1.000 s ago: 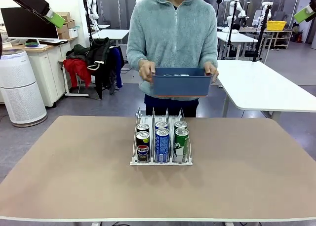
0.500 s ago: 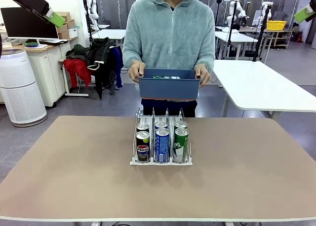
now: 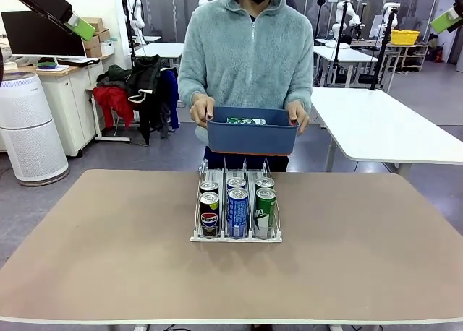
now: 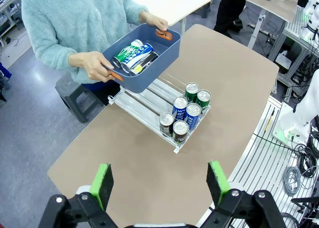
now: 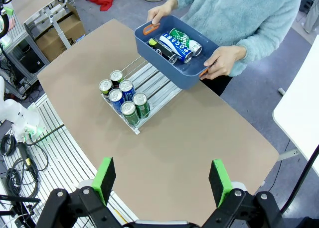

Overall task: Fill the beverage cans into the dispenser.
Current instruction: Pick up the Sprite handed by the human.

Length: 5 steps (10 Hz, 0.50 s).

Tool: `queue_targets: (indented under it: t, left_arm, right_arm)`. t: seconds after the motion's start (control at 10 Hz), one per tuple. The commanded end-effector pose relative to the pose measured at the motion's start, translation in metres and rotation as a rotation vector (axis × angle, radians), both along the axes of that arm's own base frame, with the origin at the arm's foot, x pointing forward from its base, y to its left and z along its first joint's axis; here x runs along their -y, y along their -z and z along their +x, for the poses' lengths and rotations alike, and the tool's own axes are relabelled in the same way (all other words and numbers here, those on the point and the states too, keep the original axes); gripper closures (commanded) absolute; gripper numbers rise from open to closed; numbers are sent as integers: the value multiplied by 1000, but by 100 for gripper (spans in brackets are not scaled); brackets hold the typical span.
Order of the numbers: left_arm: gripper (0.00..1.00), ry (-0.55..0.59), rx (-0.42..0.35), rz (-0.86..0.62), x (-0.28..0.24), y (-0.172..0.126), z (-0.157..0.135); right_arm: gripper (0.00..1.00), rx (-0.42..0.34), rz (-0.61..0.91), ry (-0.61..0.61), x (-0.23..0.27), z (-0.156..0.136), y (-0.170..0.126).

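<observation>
A person (image 3: pixel 246 49) holds a blue plastic bin (image 3: pixel 252 139) with loose cans (image 4: pixel 132 56) lying inside. The clear-walled dispenser (image 4: pixel 149 104) holds six upright cans (image 3: pixel 237 209). The left gripper (image 4: pixel 159 175) and the right gripper (image 5: pixel 162 174) stand wide apart, empty.

Floor (image 3: pixel 159 150): grey, smooth. Below the left jaws, front view: white cylindrical air purifier (image 3: pixel 29 129), white cabinet (image 3: pixel 69 103) carrying a dark monitor (image 3: pixel 29 36), and cardboard boxes (image 3: pixel 95 36). Beside the cabinet: black and red clothing (image 3: pixel 137 92) hung over a stand. Below the right jaws: white table (image 3: pixel 383 125). Behind that table: yellow crate (image 3: pixel 404 37) on shelving. Tabletop (image 3: pixel 108 251): tan, matte.
</observation>
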<state>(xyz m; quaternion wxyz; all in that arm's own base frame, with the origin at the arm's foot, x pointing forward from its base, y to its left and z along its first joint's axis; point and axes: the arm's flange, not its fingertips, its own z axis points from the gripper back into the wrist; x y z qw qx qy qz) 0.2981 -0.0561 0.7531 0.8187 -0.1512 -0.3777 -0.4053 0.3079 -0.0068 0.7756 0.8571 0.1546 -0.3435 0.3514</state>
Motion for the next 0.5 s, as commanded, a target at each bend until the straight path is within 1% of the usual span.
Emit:
queue_targets:
  t: [0.0,0.4]
  left_arm:
    - [0,-6,-9,-7,0,0,1]
    - [0,-6,-9,-7,0,0,1]
  right_arm:
    - [0,0,0,-4,-1,0,0]
    - [0,0,0,-4,-1,0,0]
